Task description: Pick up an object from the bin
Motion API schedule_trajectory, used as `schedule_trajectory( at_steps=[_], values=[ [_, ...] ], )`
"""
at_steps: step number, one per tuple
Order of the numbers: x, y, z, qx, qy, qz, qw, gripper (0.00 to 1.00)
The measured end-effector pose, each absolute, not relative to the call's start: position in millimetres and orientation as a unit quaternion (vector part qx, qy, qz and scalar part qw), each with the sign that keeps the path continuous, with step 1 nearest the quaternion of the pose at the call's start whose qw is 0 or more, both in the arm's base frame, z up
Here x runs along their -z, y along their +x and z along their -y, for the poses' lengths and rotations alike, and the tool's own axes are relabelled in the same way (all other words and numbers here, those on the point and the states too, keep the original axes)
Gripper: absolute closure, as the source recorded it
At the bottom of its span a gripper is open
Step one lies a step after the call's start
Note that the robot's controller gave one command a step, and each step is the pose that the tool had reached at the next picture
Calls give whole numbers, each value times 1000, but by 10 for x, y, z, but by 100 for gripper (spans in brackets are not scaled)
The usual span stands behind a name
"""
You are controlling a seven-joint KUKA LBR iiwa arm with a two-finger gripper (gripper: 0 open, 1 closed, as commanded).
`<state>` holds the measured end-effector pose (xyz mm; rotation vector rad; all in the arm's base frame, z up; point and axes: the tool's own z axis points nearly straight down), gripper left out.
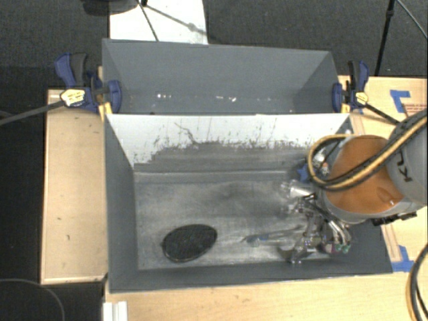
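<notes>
My arm comes in from the right, with a rounded orange cover (361, 182) on the wrist and dark cables (374, 158) looped over it. The gripper (297, 246) sits low in the grey metal bin (200, 85), at the right end of the floor, close to the front wall. I cannot tell whether the gripper is spread or pressed together, the metal parts there are a tangle from this angle. The one clear loose thing is a black flat oval disc (190, 242) with a rough-looking top. It lies flat on the bin floor at front left, near the front wall and well apart from the gripper, so the gripper is not over it. Just left of the gripper, between it and the disc, a thin bluish sliver (257, 239) runs along the floor; I cannot tell if that is a loose thing or part of the gripper. The sloped back wall of the bin has dark scuffs and scratches
</notes>
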<state>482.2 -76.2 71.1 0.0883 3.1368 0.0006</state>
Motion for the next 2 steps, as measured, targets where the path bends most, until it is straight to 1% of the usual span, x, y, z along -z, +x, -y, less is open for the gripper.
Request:
schedule_trajectory(
  at_steps=[1,2],
  values=[
    [-735,4854,758,1,25,-1000,6,100],
    [-2554,4920,853,1,-24,-1000,5,100]
  ],
)
